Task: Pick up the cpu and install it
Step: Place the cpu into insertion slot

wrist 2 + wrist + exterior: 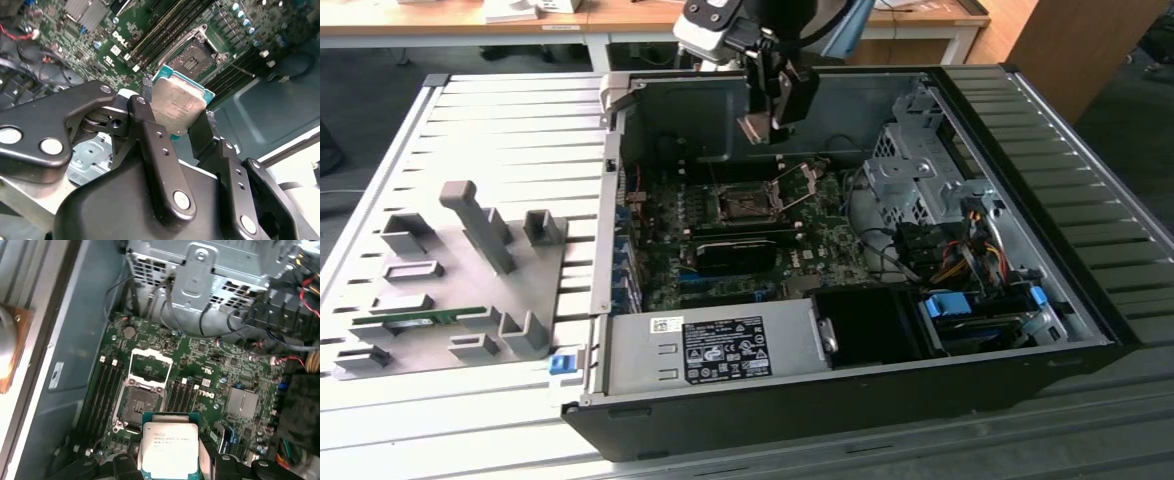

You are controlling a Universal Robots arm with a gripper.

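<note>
The cpu (177, 107), a small square chip with a silver top and green rim, is pinched at two opposite edges by my gripper (172, 114), which is shut on it. In the exterior view the gripper (767, 122) hangs with the cpu (753, 128) inside the open computer case (854, 395), above the motherboard and toward the case's back wall. The empty socket (744, 205) lies below it with its metal retaining frame (150, 365) flipped up. In the first wrist view the cpu (167, 450) sits just short of the socket (137, 405), with memory slots on both sides.
A grey power supply (720, 350) and a black shroud (874, 325) fill the case's near end. A metal drive cage (914, 170) and cable bundles (961, 250) line the exterior view's right. A grey fixture plate (454, 280) holds a green memory stick (420, 318).
</note>
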